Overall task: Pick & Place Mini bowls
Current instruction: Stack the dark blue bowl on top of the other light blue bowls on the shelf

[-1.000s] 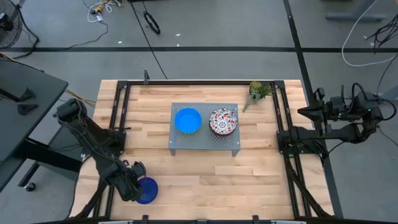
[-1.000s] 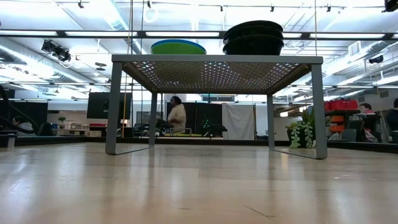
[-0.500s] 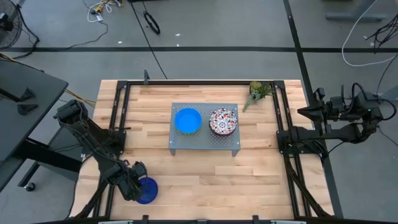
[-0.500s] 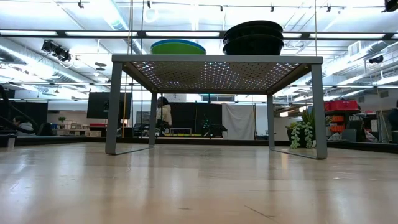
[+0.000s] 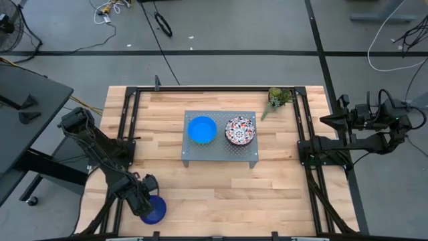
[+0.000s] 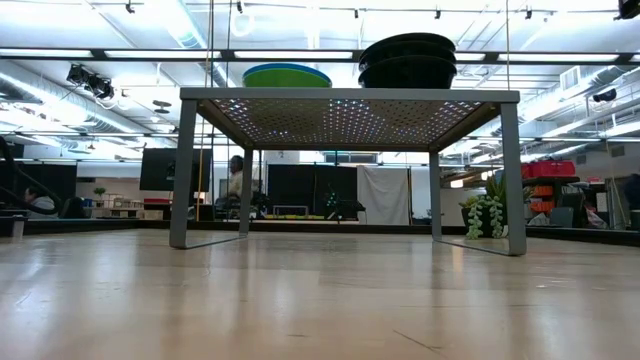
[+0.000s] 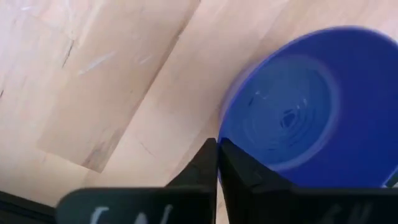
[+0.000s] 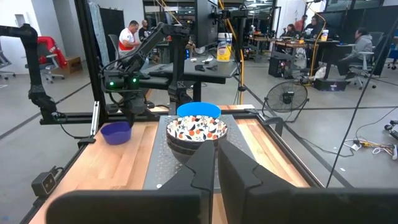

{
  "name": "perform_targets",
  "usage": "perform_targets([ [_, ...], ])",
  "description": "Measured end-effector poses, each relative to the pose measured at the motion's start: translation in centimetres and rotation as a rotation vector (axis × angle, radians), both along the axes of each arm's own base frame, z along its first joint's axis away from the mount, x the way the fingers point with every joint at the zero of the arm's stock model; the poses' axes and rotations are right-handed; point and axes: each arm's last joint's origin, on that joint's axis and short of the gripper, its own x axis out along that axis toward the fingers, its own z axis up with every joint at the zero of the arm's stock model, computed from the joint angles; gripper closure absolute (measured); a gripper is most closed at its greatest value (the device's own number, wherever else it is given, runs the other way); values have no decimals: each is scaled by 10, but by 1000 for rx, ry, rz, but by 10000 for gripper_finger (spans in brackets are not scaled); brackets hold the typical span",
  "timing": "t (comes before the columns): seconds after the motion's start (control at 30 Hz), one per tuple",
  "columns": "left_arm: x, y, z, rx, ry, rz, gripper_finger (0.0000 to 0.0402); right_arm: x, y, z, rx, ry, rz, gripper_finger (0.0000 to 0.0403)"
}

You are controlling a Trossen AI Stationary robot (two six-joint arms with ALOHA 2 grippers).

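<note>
- The left gripper (image 5: pixel 146 203) is low at the desk's near left corner, its arm folded down from the left frame rail; its fingers (image 7: pixel 205 165) are pressed together, and the rim of the dark blue bowl (image 5: pixel 155 209) lies just beside them. Whether the rim is pinched between them cannot be told.
- In the left wrist view that dark blue bowl (image 7: pixel 311 106) shows its ribbed inside, with bare wooden desk (image 7: pixel 112 81) beside it.
- Mid-desk stands the grey perforated stand (image 5: pixel 219 155). On its top sit the light blue bowl (image 5: pixel 201 129) on the left and a stack of floral bowls (image 5: pixel 240 130) on the right, near each other but apart.
- From desk level the stand (image 6: pixel 350 95) carries a blue-rimmed green bowl (image 6: pixel 286 75) and the dark outline of the stacked bowls (image 6: pixel 407 58).
- A small potted plant (image 5: pixel 278 98) stands at the desk's far right corner.
- The right gripper (image 5: pixel 328 120) is held off the desk's right edge, arm folded back and level, pointing across the desk; its fingers (image 8: pixel 205 165) stand nearly together and hold nothing.
- No readable writing shows on the bowls or stand.
- People sit and stand at work desks in the room beyond.
</note>
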Motion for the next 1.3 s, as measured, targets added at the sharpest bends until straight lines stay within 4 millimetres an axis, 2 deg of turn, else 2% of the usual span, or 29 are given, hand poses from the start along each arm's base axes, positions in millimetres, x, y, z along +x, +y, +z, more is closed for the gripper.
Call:
perform_targets([
  [0.73, 0, -2, 4, -43, -12, -60, 400, 0, 0, 0, 0, 0, 0, 380],
  [0.97, -3, 3, 18, -90, -58, -57, 401, 0, 0, 0, 0, 0, 0, 380],
  [1.3, -6, 17, 52, -121, -215, -15, 401, 0, 0, 0, 0, 0, 0, 380],
])
